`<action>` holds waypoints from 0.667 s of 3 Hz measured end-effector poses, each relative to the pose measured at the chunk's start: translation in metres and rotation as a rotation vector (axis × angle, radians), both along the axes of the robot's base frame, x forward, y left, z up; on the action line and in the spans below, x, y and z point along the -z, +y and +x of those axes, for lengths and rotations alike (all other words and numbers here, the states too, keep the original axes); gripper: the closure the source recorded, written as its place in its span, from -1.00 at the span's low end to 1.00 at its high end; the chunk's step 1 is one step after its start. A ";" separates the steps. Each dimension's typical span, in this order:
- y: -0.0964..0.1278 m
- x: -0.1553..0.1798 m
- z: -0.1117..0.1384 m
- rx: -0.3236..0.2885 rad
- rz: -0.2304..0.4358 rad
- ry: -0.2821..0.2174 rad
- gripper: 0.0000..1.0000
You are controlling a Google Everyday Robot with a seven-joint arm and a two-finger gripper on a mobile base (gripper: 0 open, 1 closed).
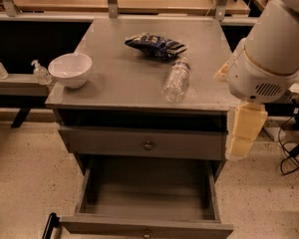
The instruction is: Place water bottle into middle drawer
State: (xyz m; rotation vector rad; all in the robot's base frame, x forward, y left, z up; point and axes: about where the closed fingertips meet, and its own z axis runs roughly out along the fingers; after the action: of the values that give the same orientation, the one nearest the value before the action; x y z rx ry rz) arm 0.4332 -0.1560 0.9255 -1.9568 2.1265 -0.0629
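Observation:
The water bottle (177, 80) lies on its side on the grey cabinet top (119, 78), right of centre, its cap pointing toward the back. The middle drawer (147, 195) is pulled out at the bottom of the view, and its deep grey tray holds nothing. My gripper (244, 136) hangs down off the cabinet's right front corner, below the white arm housing (269, 54). It is to the right of the bottle, apart from it and higher than the cabinet top. Nothing shows in the gripper.
A dark blue snack bag (156, 45) lies behind the bottle. A white bowl (70, 69) sits at the front left corner. A shut drawer front with a knob (148, 145) is above the open drawer. Pump bottles (40, 72) stand on a left shelf. Cables (291, 158) lie on the floor at right.

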 end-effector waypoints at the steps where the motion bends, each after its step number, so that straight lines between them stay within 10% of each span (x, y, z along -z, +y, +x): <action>1: 0.000 0.000 0.000 0.000 0.000 0.000 -1.00; 2: 0.004 -0.006 0.043 0.077 0.015 -0.020 -1.00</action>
State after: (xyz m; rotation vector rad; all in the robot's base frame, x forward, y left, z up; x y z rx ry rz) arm 0.4767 -0.1516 0.9320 -1.8582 2.1824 -0.0807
